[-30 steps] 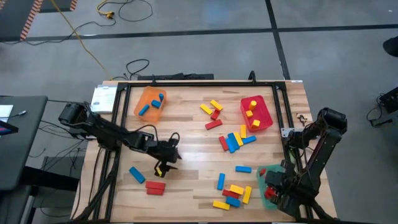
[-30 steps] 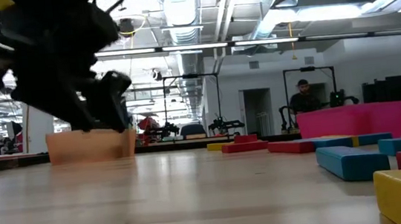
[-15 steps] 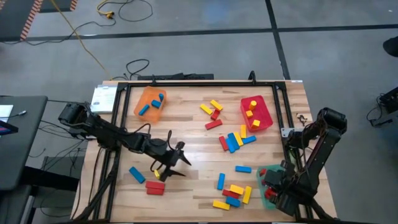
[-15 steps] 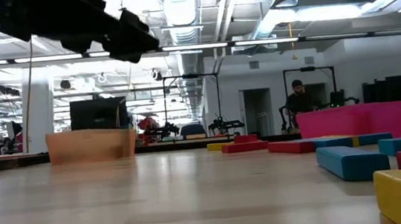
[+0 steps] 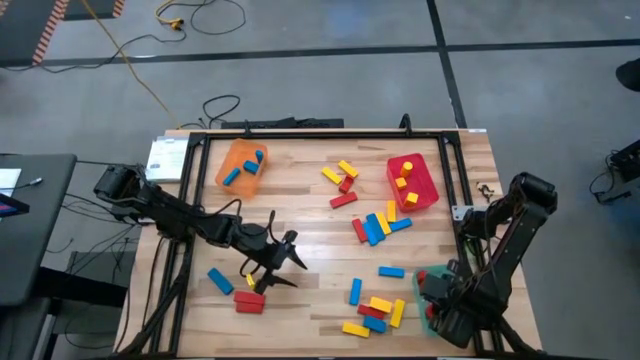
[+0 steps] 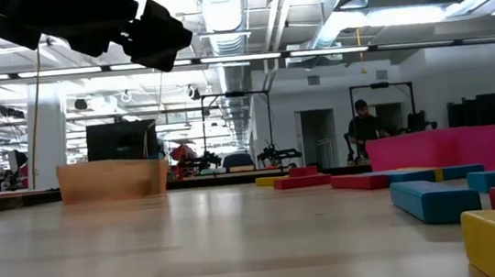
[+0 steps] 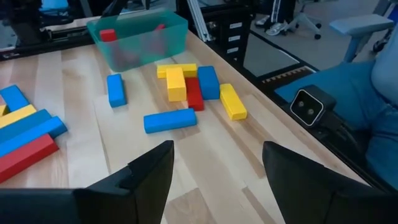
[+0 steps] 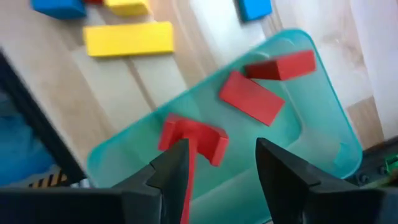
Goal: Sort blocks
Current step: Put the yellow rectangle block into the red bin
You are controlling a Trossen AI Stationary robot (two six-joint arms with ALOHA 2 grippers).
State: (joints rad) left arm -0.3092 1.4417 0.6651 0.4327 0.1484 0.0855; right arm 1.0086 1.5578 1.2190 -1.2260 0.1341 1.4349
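Blocks (image 5: 377, 227) lie scattered across your table (image 5: 310, 225): a red, yellow and blue cluster at mid-table, more near the green tray (image 8: 311, 99), a blue one and two red ones at the left front. You'll see red blocks in the green tray, yellow in the red tray (image 5: 425, 190), blue in the orange tray (image 5: 236, 156). Left gripper (image 5: 290, 268) hangs above the table left of centre, fingers spread wide, empty. Right gripper (image 8: 221, 168) hovers over the green tray, fingers apart, gripping nothing.
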